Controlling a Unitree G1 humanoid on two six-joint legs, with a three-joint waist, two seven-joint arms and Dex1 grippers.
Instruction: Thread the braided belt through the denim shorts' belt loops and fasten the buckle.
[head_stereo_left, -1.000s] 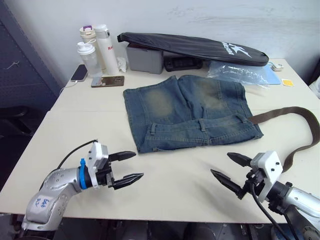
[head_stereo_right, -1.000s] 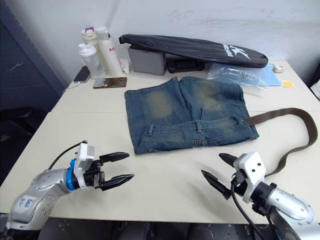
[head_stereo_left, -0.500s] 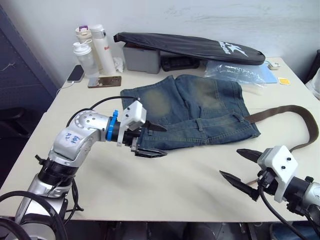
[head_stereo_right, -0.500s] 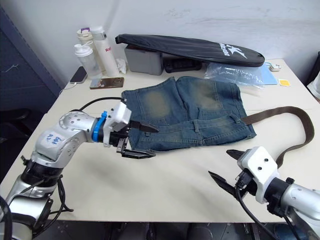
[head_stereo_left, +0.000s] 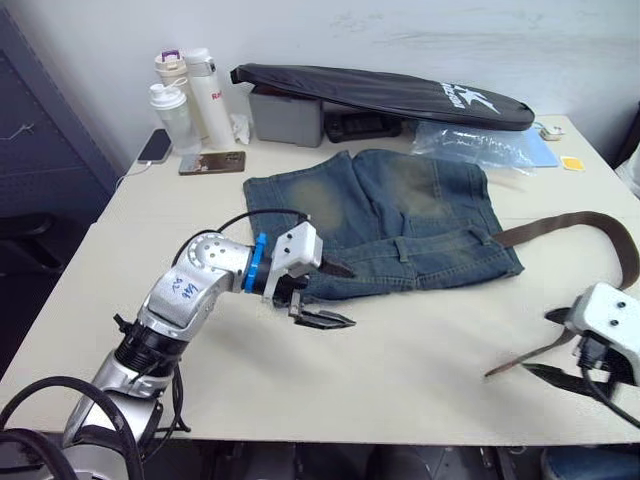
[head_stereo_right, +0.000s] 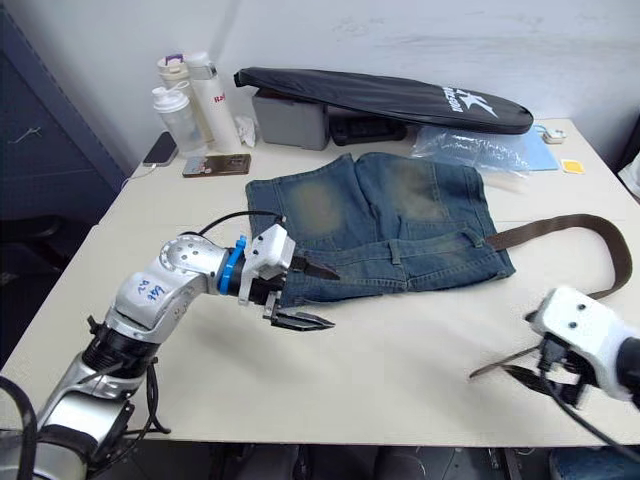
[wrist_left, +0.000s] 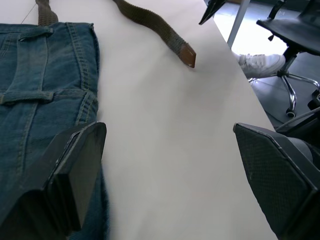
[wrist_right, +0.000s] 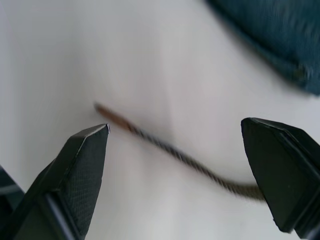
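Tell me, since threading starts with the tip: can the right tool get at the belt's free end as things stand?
Probably yes. The right tool is open, the braided belt tip lies on bare table between its fingers, apart from the denim shorts.

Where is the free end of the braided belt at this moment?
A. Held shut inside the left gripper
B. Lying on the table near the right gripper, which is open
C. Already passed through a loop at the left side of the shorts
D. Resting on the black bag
B: the braided belt trails to a free end on the bare table, beside the open right gripper.
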